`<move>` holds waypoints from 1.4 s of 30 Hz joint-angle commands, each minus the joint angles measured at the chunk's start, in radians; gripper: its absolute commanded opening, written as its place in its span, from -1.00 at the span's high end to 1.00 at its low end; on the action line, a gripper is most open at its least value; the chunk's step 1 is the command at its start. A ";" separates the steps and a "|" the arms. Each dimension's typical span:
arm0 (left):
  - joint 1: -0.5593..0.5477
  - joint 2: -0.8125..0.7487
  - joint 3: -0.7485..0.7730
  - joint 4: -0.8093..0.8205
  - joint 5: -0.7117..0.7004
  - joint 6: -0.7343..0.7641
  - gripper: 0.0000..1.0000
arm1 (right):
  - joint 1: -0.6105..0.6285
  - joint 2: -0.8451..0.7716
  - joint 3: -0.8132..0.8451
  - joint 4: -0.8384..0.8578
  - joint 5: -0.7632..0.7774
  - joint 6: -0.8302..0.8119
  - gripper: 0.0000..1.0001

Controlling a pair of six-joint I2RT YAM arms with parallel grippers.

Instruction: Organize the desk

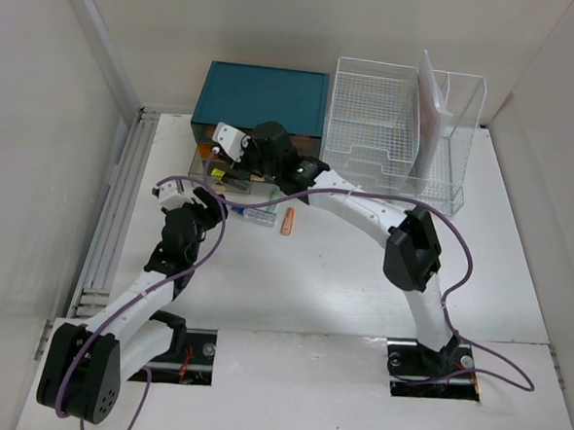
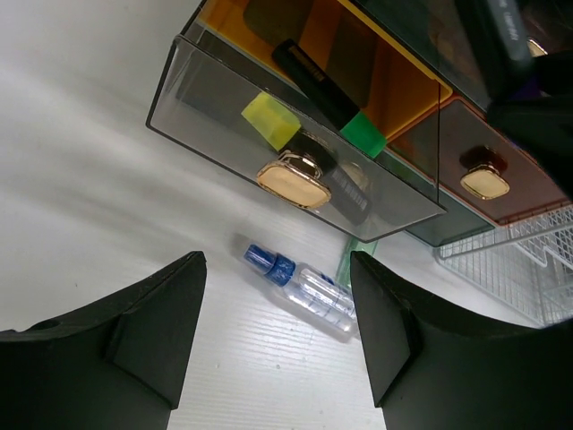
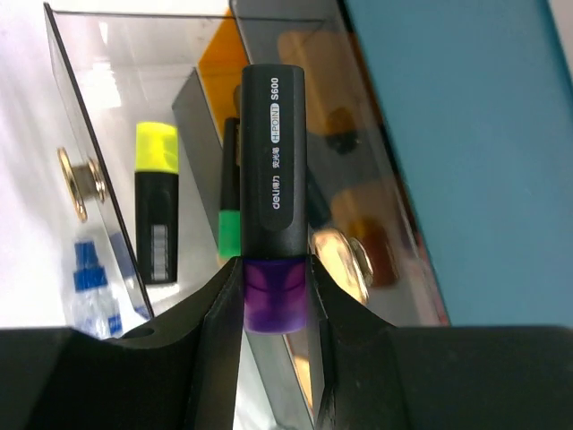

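Note:
The white desk (image 1: 322,285) holds a teal drawer cabinet (image 1: 265,97) with a clear smoked drawer (image 2: 295,143) pulled open. Inside lie a yellow highlighter (image 3: 154,206) and a green highlighter (image 3: 230,210). My right gripper (image 3: 276,296) is shut on the purple cap of a black highlighter (image 3: 273,161) and holds it over the open drawer (image 3: 134,107). My left gripper (image 2: 277,340) is open and empty above the desk, just short of a clear bottle with a blue cap (image 2: 300,287) lying in front of the drawer.
A white wire basket (image 1: 404,130) with a paper sheet stands at the back right. An orange box cutter lies on the desk near the bottle (image 1: 253,216). A second brown drawer with a gold knob (image 2: 486,182) is shut. A grey rail (image 1: 112,214) runs along the left edge.

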 commanded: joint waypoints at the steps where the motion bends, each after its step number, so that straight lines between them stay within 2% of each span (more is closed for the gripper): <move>1: 0.005 -0.003 0.040 0.061 0.014 0.013 -0.24 | 0.001 0.042 0.086 0.051 -0.023 -0.002 0.89; 8: 0.005 -0.013 0.021 0.061 0.014 0.013 -0.24 | 0.001 0.106 0.129 0.025 -0.065 0.018 0.80; 9: 0.005 -0.013 0.021 0.061 0.014 0.013 -0.24 | 0.001 0.107 0.129 0.025 -0.065 0.018 0.75; 13: 0.005 0.007 0.021 0.072 0.014 0.013 -0.24 | 0.001 0.117 0.129 0.016 -0.065 0.018 0.24; 22: 0.005 0.038 0.041 0.072 0.023 0.004 -0.24 | 0.001 0.108 0.129 0.016 -0.074 0.027 0.03; 27: 0.014 0.038 0.051 0.081 0.035 -0.005 -0.24 | 0.001 0.044 0.110 0.016 -0.065 0.058 0.03; 30: 0.040 0.060 0.060 0.113 0.077 -0.018 -0.24 | -0.008 -0.057 0.039 0.049 -0.008 0.131 0.07; 33: 0.100 0.119 0.069 0.155 0.135 -0.039 -0.24 | -0.018 -0.171 -0.097 0.074 0.017 0.266 0.23; 34: 0.100 0.119 0.069 0.155 0.150 -0.051 -0.24 | -0.018 -0.200 -0.098 0.074 0.017 0.266 0.24; 42: 0.197 0.300 0.130 0.279 0.316 -0.117 -0.22 | -0.050 -0.403 -0.433 0.133 -0.011 0.446 0.26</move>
